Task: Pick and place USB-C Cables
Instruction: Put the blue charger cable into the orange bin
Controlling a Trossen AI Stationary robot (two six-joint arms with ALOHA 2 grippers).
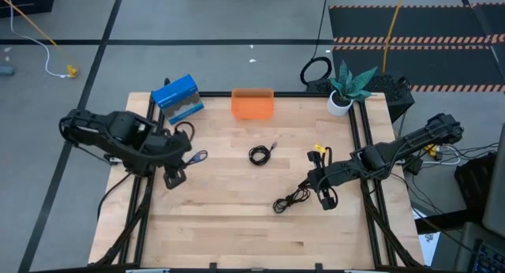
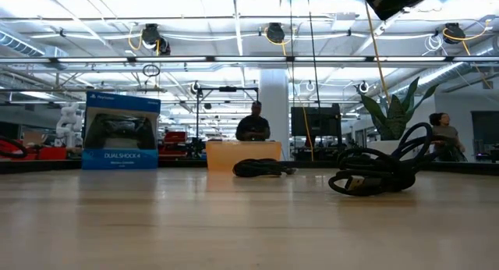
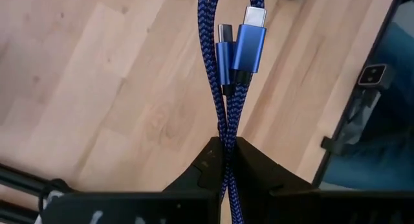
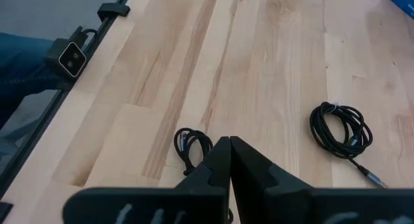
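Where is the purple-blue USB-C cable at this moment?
The purple-blue cable is clamped in the left gripper, over the table's left side in the high view, left of the black round coil.

Both arms are matte black, built of chunky rounded joints linked by straight tubular segments. Beside the wooden table (image 1: 237, 226), the left arm (image 1: 118, 135) carries loops of thin black wiring along its links; the right arm (image 1: 410, 147) shows similar black wiring, with a yellow tag near its wrist. The left gripper (image 3: 226, 162) and the right gripper (image 4: 229, 153) each have two dark, wedge-shaped plastic fingers tapering to blunt tips from a broad black base.
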